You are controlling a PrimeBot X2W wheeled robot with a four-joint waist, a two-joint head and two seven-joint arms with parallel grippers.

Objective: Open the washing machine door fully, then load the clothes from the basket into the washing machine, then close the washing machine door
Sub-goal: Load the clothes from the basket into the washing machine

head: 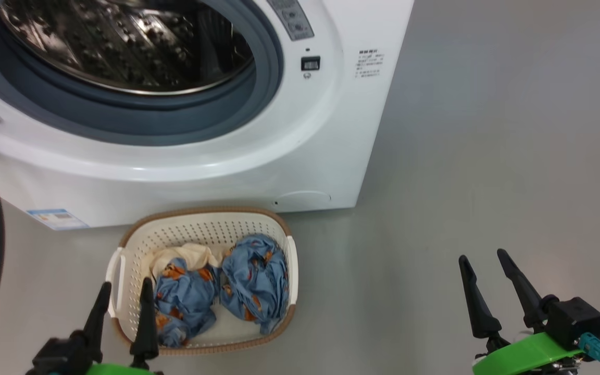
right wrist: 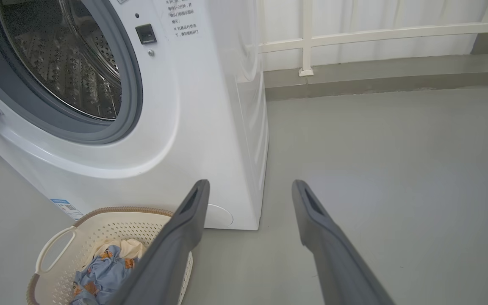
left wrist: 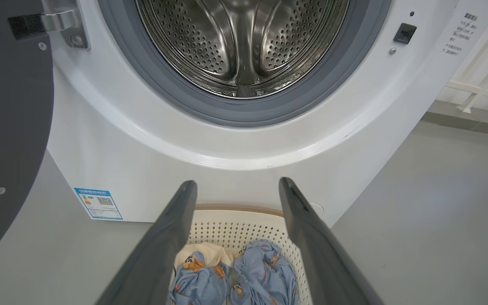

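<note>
Left gripper [head: 126, 285]: fingers spread, holding nothing; lower left of the head view, tips over the near left corner of the basket [head: 201, 212]
Right gripper [head: 482, 256]: spread and empty too, lower right, over bare floor [head: 487, 156], well apart from the basket
Basket: on the floor just in front of the washing machine [head: 305, 151], lower centre-left
Clothes [head: 253, 276]: two crumpled blue bundles side by side in the basket, a cream cloth [head: 190, 254] tucked behind the left one
Washing machine: upper left of the head view; drum [left wrist: 239, 42] bare inside the grey rubber ring [head: 138, 125]
Door [left wrist: 11, 127]: swung out to the left edge of the left wrist view, clear of the opening, so opening looks done
Step in hand: likely the first pick from the basket, with the left gripper placed for it
Grasp: lower the left fingers straight onto the nearer blue bundle, one finger each side of a fold, and close on a thick pinch; keep the tips off the basket wall
Lift: raise until trailing cloth clears the basket rim and the rubber ring, then let go deep in the drum
Risk: a loose sleeve may drag the basket or hang over the ring and foul the door later
</note>
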